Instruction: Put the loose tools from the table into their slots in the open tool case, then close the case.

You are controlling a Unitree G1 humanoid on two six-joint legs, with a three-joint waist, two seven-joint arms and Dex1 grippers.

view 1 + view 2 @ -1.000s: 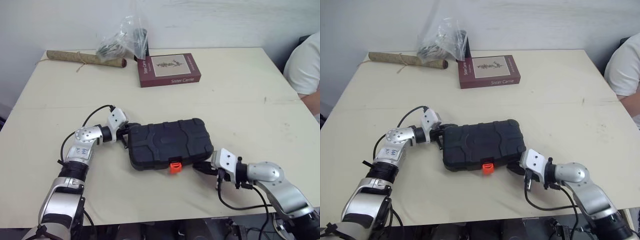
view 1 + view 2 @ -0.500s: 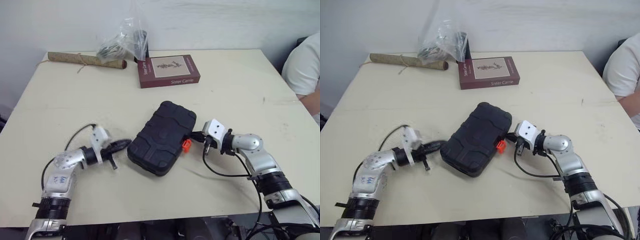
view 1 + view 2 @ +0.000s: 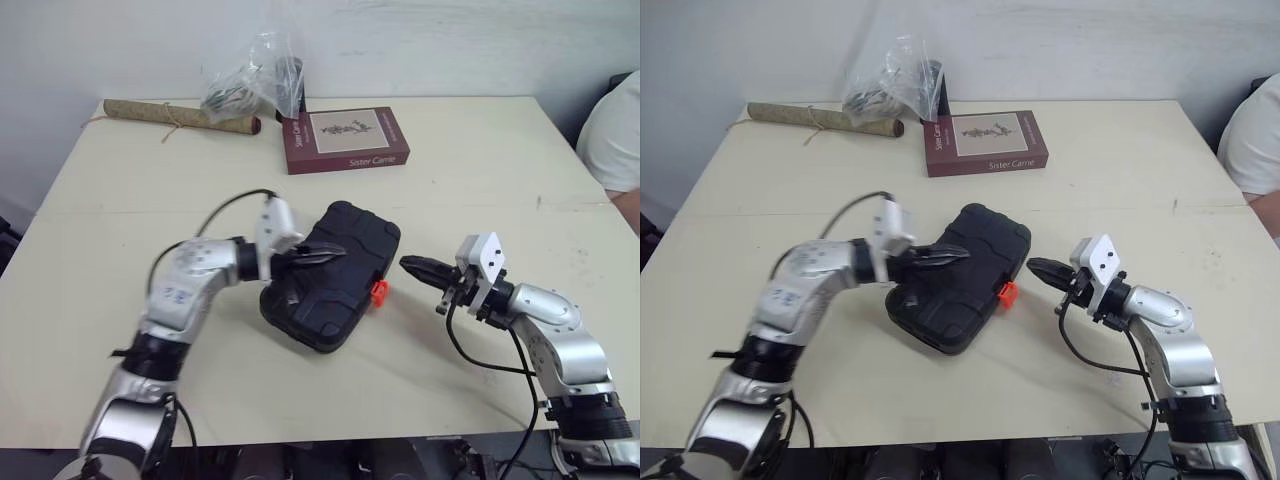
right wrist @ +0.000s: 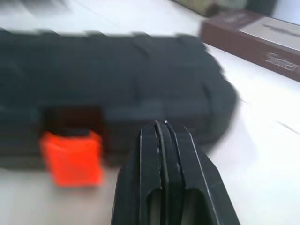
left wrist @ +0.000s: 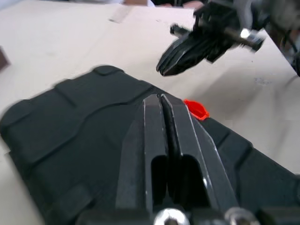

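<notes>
a black tool case (image 3: 335,290) lies shut at the centre of the frame on a pale table (image 3: 480,170), set at a slant, its ribbed lid up and its orange latch (image 3: 379,291) on the edge turned toward the lower right.

the left gripper (image 3: 332,252) reaches in from the left and hangs over the upper half of the lid, fingers pressed together with a hairline seam between them and nothing held. whether the tips touch the plastic cannot be told. in the left wrist view the joined fingers (image 5: 180,140) point across the lid toward the latch, which peeks out just past their tips.

the right gripper (image 3: 412,266) comes in from the lower right and stops just beside the case, apart from it, with bare table between its tip and the latch. its two fingers (image 4: 180,161) are also drawn tight together and empty, aimed at the latch side of the case.

along the top of the frame, well apart from the case: a dark red book (image 3: 345,138), a crumpled clear plastic bag (image 3: 255,85) and a rolled mat (image 3: 180,115) tied with string. a person (image 3: 618,135) in a white shirt sits at the right edge.
</notes>
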